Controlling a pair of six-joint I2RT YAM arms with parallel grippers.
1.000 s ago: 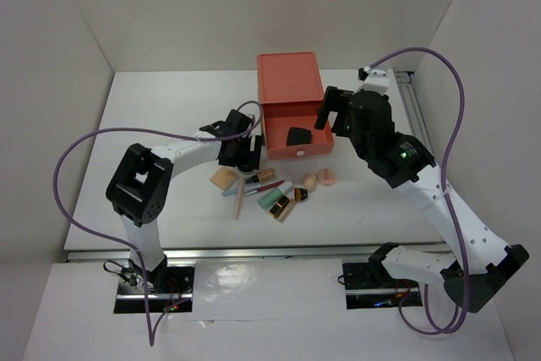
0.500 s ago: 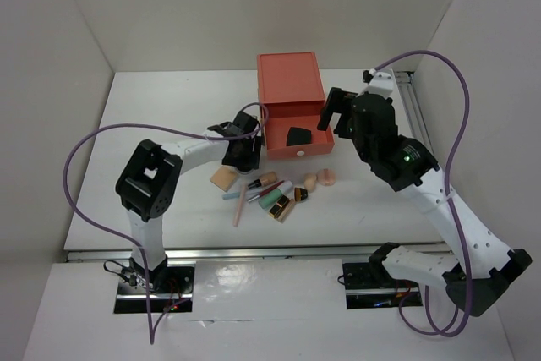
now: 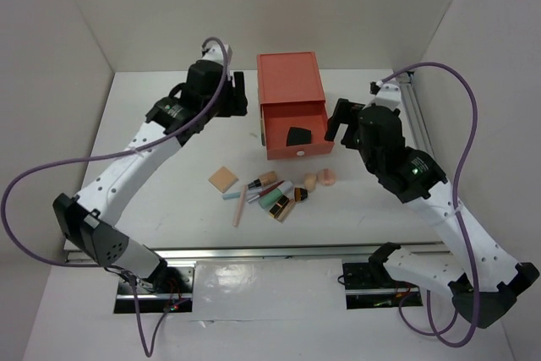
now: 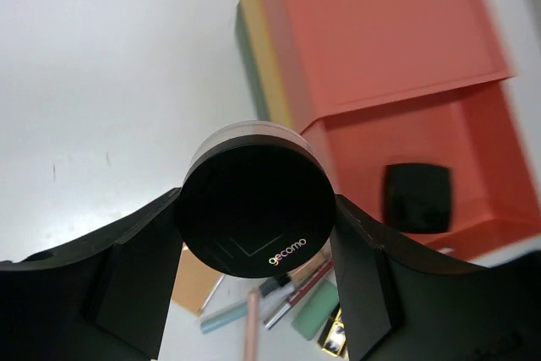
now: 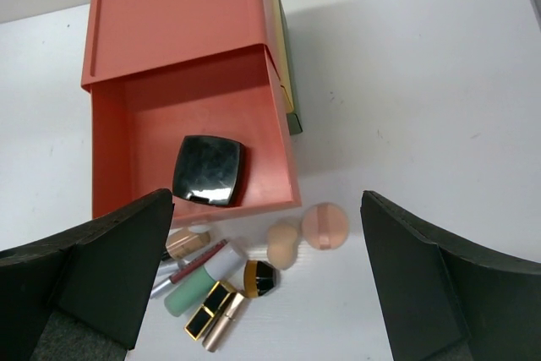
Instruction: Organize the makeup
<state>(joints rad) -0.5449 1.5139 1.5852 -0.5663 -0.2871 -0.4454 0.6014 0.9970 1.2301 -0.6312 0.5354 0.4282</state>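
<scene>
Left claw [image 4: 255, 234]: clamped on the black jar [image 4: 254, 205], whose round lid, lettered "gecomo", faces the wrist camera; it hangs in the air at the left side of the coral drawer box [image 3: 290, 90].
Hidden from above: the left wrist covers the jar in the top view; only the left wrist view shows it.
Right claw [image 5: 266, 234]: fingers wide apart with nothing between them, over the bench [image 3: 169, 124] just right of the box.
Black compact [image 5: 209, 170]: lies in the box's pulled-out top drawer; crisp in the right wrist view, blurred in the left.
Lower drawers: yellow and green edges show best in the wrist views; from above the box reads almost all coral.
On the bench before the box: tan compact [image 3: 223, 179], blue pencil [image 3: 232, 194], pink pencil [image 3: 241, 205], mint tube [image 3: 272, 198], lipsticks [image 3: 281, 209], brush [image 3: 300, 195] and peach sponges [image 3: 319, 179].
Cut off: in the right wrist view the left finger hides the tan compact and both pencils.
</scene>
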